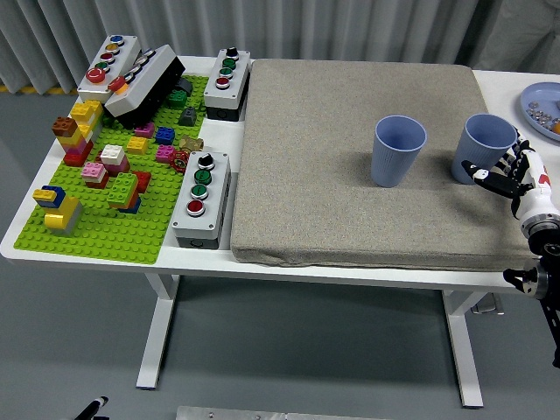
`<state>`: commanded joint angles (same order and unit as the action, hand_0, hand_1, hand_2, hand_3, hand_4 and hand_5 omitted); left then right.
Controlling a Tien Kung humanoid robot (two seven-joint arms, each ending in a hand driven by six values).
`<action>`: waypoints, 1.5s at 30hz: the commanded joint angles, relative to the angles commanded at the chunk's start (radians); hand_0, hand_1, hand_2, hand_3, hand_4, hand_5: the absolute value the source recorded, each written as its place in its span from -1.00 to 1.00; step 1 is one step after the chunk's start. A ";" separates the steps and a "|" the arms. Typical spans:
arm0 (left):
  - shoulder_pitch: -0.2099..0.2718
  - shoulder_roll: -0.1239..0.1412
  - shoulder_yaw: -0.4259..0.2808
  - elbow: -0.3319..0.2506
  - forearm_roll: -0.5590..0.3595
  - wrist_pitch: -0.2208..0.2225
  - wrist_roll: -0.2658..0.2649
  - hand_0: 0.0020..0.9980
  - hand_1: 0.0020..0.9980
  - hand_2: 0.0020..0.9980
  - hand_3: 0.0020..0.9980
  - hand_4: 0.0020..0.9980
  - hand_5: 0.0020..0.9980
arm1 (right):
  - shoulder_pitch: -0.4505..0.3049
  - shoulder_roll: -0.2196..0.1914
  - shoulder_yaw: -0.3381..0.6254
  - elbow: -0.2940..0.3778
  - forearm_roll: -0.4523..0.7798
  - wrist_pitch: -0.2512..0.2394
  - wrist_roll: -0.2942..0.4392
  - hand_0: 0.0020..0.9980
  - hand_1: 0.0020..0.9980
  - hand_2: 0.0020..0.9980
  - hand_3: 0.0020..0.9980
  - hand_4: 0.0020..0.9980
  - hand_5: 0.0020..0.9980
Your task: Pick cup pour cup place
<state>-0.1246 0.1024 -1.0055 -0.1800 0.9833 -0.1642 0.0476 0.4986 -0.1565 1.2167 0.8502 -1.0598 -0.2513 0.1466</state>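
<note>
Cups, two of them, both blue-grey and upright with open mouths, standing on a tan fabric mat (350,157) that covers the right part of the white counter (26,238). Left cup (399,150) sits near mat centre, well apart from anything else. Right cup (486,147) stands near the mat's right edge. Right robot hand (507,175) enters from the lower right corner, black fingers with white segments spread apart and curving at the right cup's near side; thumb tip (472,170) lies at the cup's lower wall, other fingers just beside its right flank. Whether any finger actually presses the cup I cannot tell; cup is upright on the mat, not lifted, fingers not closed round it. Left hand barely visible, just a black fingertip at the bottom left edge. At the far right counter edge, a blue plate (539,98) with small items on it, too small to identify, partly cut off by the frame. Left of the mat: a green baseplate (114,232) carrying scattered coloured bricks, and four button boxes, one grey (201,199) just beside the mat's left edge, one (227,83) at the far edge, one (108,68) at the far left corner, and a black one (145,86) tilted against it.
</note>
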 joint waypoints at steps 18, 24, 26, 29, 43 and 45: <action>-0.009 0.001 -0.005 0.000 0.008 0.000 0.000 0.73 0.67 0.81 0.60 0.29 1.00 | 0.025 0.017 -0.002 -0.026 0.021 0.005 0.013 0.82 0.77 0.95 0.99 0.76 -0.60; -0.012 0.001 -0.007 0.000 0.012 -0.001 0.001 0.74 0.67 0.81 0.60 0.29 1.00 | 0.030 0.022 -0.002 -0.029 0.024 0.006 0.016 0.82 0.76 0.92 0.97 0.76 -0.60; -0.012 0.001 -0.007 0.000 0.012 -0.001 0.001 0.74 0.67 0.81 0.60 0.30 1.00 | 0.030 0.022 -0.001 -0.031 0.030 0.006 0.018 0.82 0.73 0.91 0.94 0.76 -0.59; -0.012 0.001 -0.007 0.000 0.012 0.000 0.002 0.74 0.67 0.81 0.60 0.30 1.00 | 0.029 0.023 0.001 -0.032 0.040 -0.006 0.025 0.82 0.73 0.91 0.94 0.76 -0.59; -0.005 0.001 -0.006 0.000 0.012 -0.001 0.003 0.73 0.67 0.81 0.60 0.29 1.00 | 0.016 0.027 0.006 -0.027 0.052 -0.023 0.031 0.59 0.32 0.15 0.37 0.57 -0.75; -0.005 0.001 -0.005 0.000 0.012 -0.001 0.003 0.73 0.67 0.81 0.60 0.29 1.00 | 0.015 0.027 0.006 -0.027 0.051 -0.023 0.030 0.59 0.32 0.15 0.37 0.57 -0.75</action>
<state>-0.1294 0.1035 -1.0108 -0.1800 0.9950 -0.1652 0.0503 0.5138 -0.1300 1.2231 0.8234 -1.0085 -0.2745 0.1762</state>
